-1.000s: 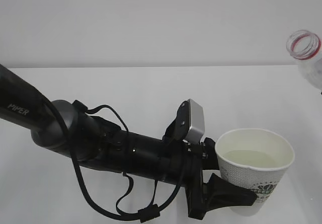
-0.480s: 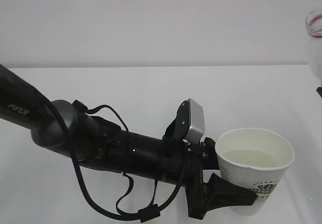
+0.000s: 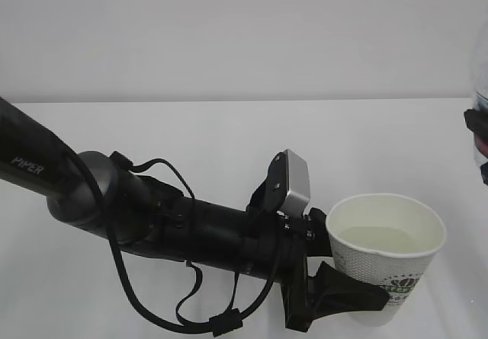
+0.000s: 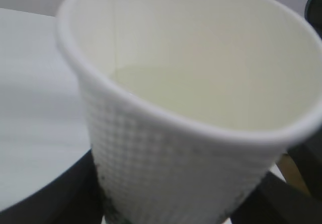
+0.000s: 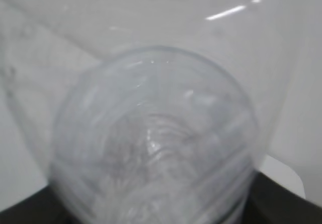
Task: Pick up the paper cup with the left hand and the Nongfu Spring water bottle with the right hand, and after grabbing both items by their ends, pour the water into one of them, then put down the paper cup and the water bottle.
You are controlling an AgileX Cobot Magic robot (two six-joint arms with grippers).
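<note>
The left claw (image 3: 347, 297) is clamped on the lower part of the paper cup (image 3: 385, 259), with its black fingers (image 3: 351, 293) pressed against the cup's wall near the base, just as in the earlier pictures; the arm (image 3: 152, 217) lettered "PIPER", its loose cables (image 3: 130, 293) and the silver-grey box (image 3: 293, 183) by the wrist have not shifted. The cup stands upright at the lower right of the exterior view over the white worktop (image 3: 229, 133), and whether its base touches the surface cannot be told. Clear water (image 3: 389, 240) lies in its bottom, level and calm, and the left wrist view shows the same: the dimpled white wall of the cup (image 4: 166, 168), its rolled rim, and the pale liquid (image 4: 166, 93) inside. What has changed is on the right. A second ago the bottle's open mouth with its red ring leaned in at the upper right corner; half a second ago it had drawn back toward the edge; now only a sliver of the water bottle (image 3: 480, 72) shows at the right border, with part of the right claw (image 3: 476, 137) dark around it. The right wrist view is filled by the bottle's clear ribbed end (image 5: 156, 148), seen end-on and blurred, with black claw parts at both lower corners, so the right claw is closed on the bottle.
</note>
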